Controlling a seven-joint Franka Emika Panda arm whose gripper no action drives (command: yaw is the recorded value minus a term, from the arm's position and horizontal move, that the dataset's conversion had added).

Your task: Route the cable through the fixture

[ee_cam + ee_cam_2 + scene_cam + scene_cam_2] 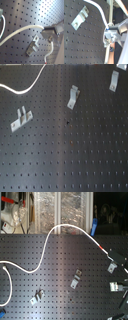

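Cable (pixel 47 242) runs across the black perforated worktop (pixel 60 287) in the second exterior view: from about 9 o'clock it dips, climbs to a high arc near 12 o'clock, then slopes down toward 3 o'clock, where a red mark sits on it and it meets the hand (pixel 114 256). In the first exterior view only a curved stretch of cable (pixel 27 86) shows, at about 11 o'clock. Both wrist views show the hand (pixel 50 32) clamped on the cable partway along, the cord leaving it in a long white curve. Three silvery brackets lie in the first exterior view: a two-pronged bracket (pixel 20 119) at 9 o'clock, a bent bracket (pixel 74 96) near 12 o'clock, and the fixture (pixel 114 80), a slim strip, at about 1 o'clock. The cable lies well apart from the fixture there. In the first wrist view the bent bracket (pixel 33 46) sits just below the cable without touching it.
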